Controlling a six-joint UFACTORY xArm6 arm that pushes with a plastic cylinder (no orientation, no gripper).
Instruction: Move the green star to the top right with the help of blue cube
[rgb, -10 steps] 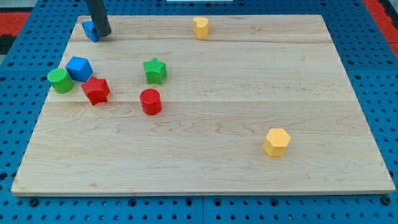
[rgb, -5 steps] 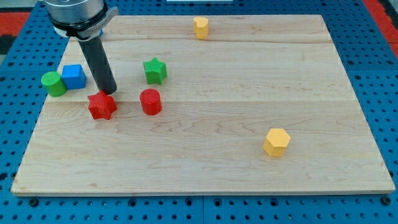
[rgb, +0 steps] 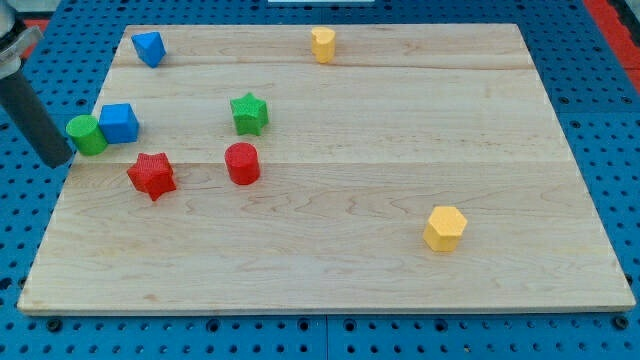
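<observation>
The green star (rgb: 249, 113) lies on the wooden board (rgb: 400, 150), left of centre. The blue cube (rgb: 119, 123) sits to its left, near the board's left edge, touching a green cylinder (rgb: 86, 135). My tip (rgb: 58, 160) is at the view's far left, just off the board's left edge, down-left of the green cylinder and left of the blue cube. It touches no block that I can see.
A red star (rgb: 152, 175) lies below the blue cube and a red cylinder (rgb: 242, 163) below the green star. A second blue block (rgb: 149, 48) sits at the top left, a yellow block (rgb: 322, 44) at the top middle, a yellow hexagonal block (rgb: 445, 228) at the lower right.
My tip has moved from the top left down past the red star, then left off the board's edge. The blue cube and green cylinder shifted left; the red star moved down.
</observation>
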